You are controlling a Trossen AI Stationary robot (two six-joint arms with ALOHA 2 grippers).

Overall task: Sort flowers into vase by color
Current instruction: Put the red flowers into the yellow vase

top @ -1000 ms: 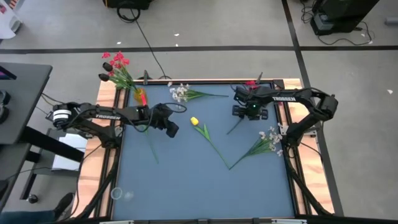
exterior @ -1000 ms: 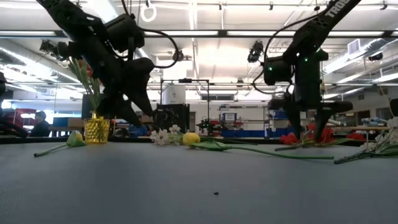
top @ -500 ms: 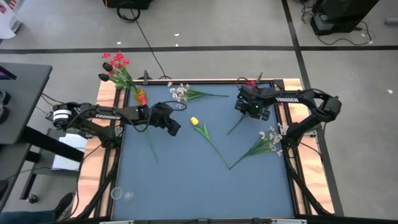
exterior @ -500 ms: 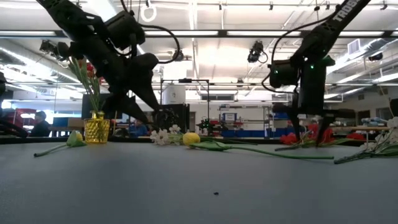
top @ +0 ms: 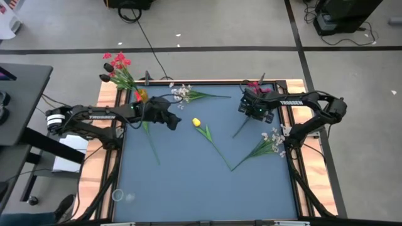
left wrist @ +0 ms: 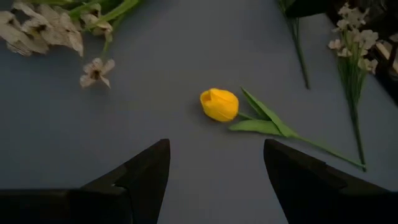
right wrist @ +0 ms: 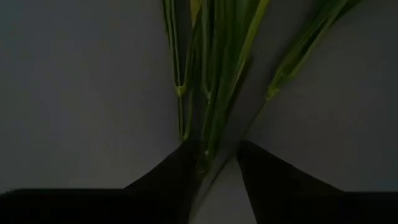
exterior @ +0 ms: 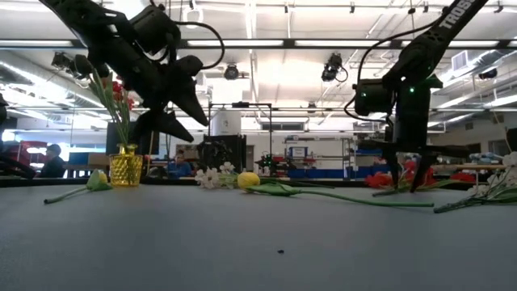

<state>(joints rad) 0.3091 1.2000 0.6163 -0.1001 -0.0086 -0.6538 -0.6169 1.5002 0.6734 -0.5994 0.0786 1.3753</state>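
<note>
A gold vase [top: 141, 96] at the far left holds red flowers [top: 118, 65]. A yellow tulip [top: 196, 122] lies mid-table, its stem running toward the near right. My left gripper [top: 174, 121] hangs open above the table just left of the tulip [left wrist: 219, 104]. Another red flower [top: 256, 85] lies at the far right. My right gripper [top: 253, 112] points down over its green stems [right wrist: 211, 93], a finger on either side and close in, low to the table [exterior: 405, 184]. White sprays lie at the far edge [top: 182, 93] and at the right [top: 273, 141]. My right gripper comes down from above on the red flower's stems [right wrist: 208, 146], which lie on the table and run between the two fingers. One finger [right wrist: 180, 168] stands right against the bundle. A sliver of table shows beside the other. Whether it touches, I cannot tell.
A further green stem [top: 152, 143] lies on the left half of the table, below my left arm. Wooden borders [top: 108, 150] flank the blue mat. The near half of the mat holds no flowers.
My right gripper has sunk toward the table and shifted a little toward the far right over the red flower's stems. It has turned about its own axis, and its fingers have drawn closer together. My left gripper has risen and swung slightly toward the far edge, staying open.
</note>
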